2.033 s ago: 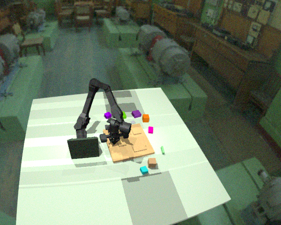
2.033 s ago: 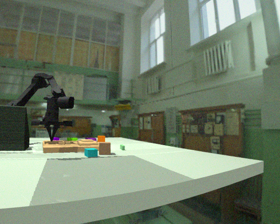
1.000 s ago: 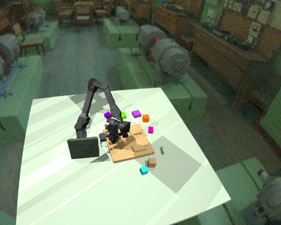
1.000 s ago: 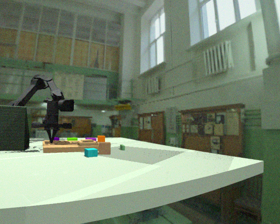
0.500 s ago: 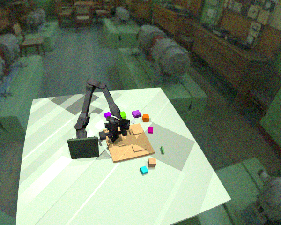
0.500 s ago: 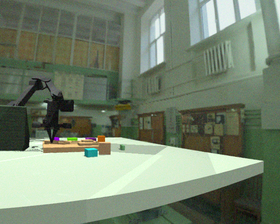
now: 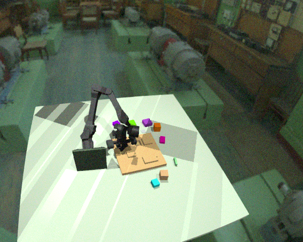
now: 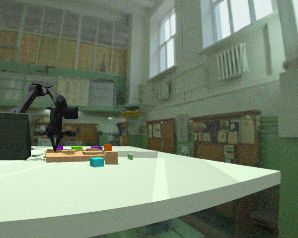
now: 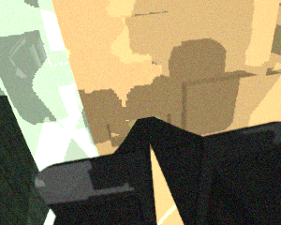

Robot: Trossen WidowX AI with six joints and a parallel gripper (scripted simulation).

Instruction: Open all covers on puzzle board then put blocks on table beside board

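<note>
The wooden puzzle board lies flat on the table. My gripper is shut and empty, tips down at or just above the board's left part. A flat cover lies at the board's front right, another cover at its back right, and a small raised wooden piece near its middle. The arm and shadows hide the board's back left; wells are hard to make out. A cyan block and a tan block rest on the table off the board's front.
A green piece, a magenta block and an orange block lie right of the board. Purple, lime and violet blocks lie behind it. A dark panel stands left.
</note>
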